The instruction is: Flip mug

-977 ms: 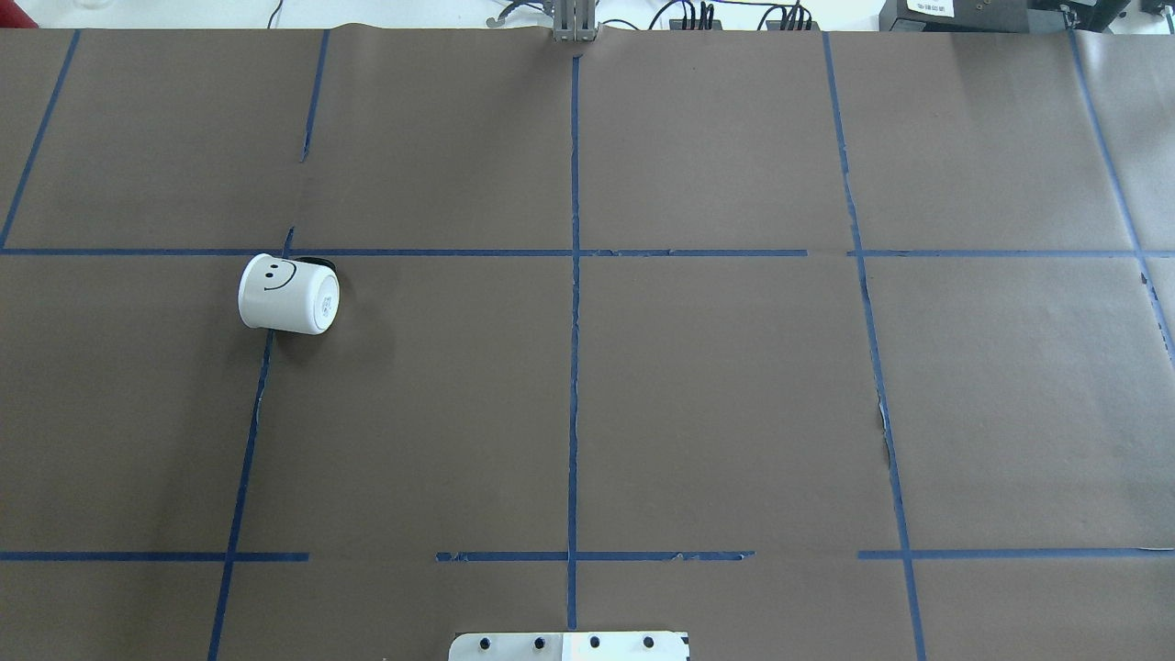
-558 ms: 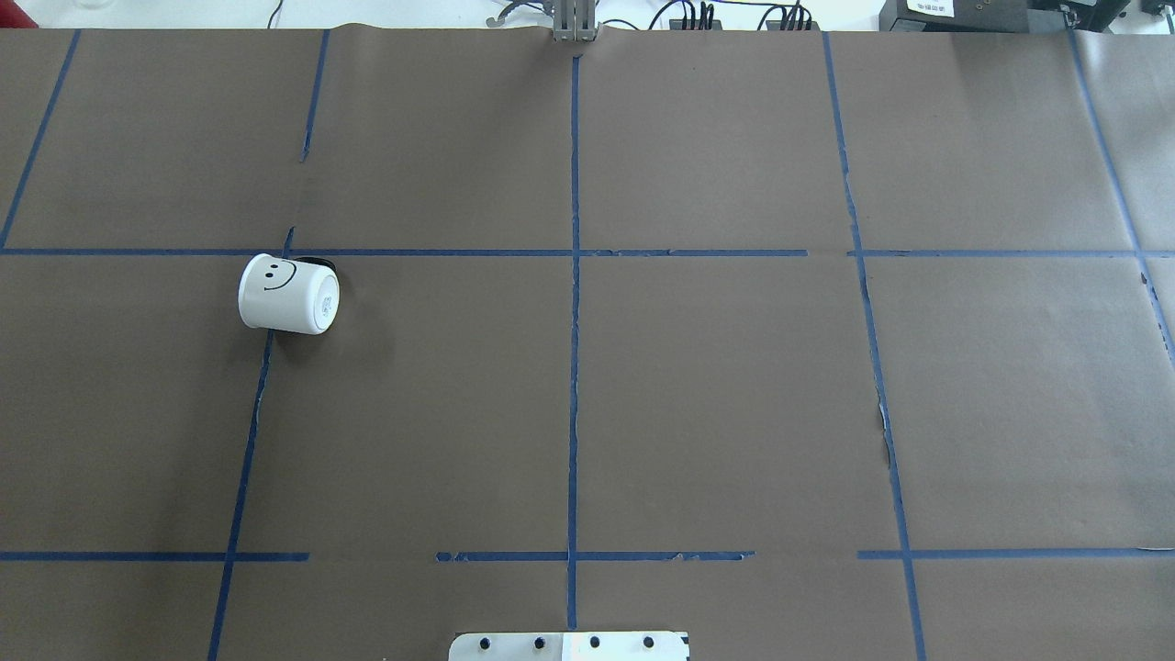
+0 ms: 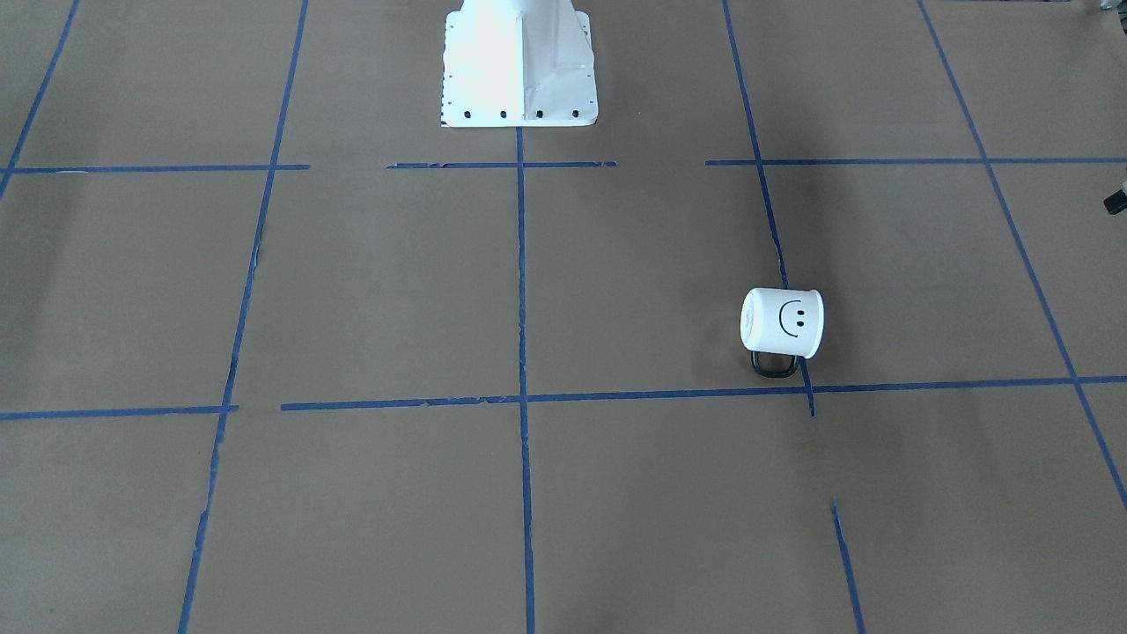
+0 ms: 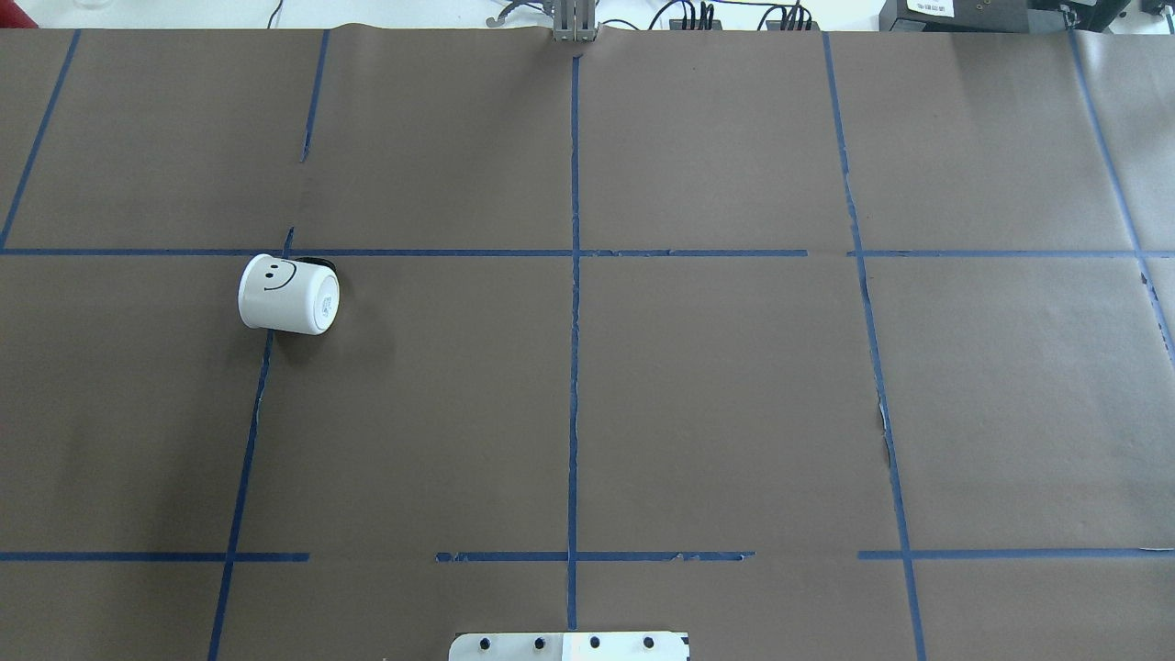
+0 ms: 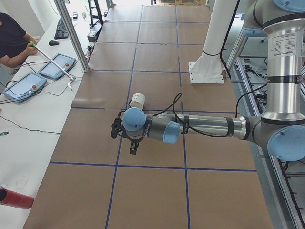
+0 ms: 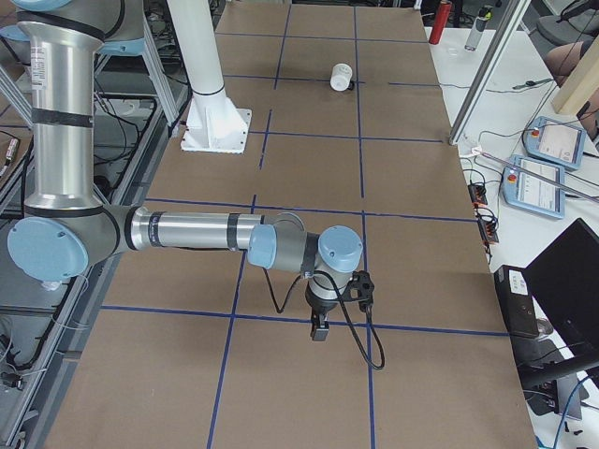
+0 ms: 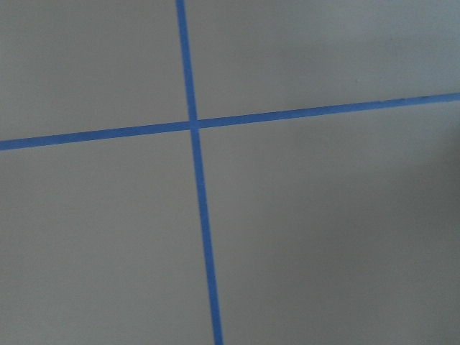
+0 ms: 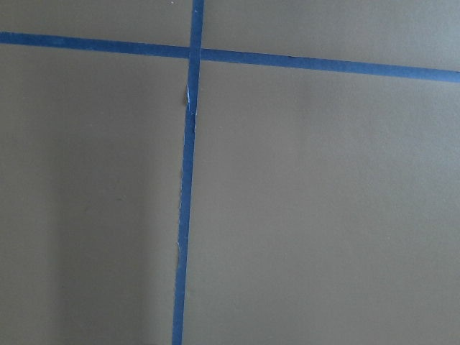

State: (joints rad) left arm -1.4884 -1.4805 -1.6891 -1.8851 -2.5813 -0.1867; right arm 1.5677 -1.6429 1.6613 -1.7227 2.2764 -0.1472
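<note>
Covering the counter [image 4: 1129, 14], brown paper [image 4: 716, 395] with a blue tape grid [image 4: 574, 367] fills both downward views, where the mug [image 4: 289, 296] lies on its side on the robot's left half, handle away from the robot. Only the side views show the left pincer [image 5: 132, 149] and right pincer [image 6: 320, 327] hanging above the paper; their opening I cannot tell.

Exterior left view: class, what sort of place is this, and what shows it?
Probably a robotics lab: a robot arm over a paper-covered table gridded with blue tape, control pendants alongside.
</note>
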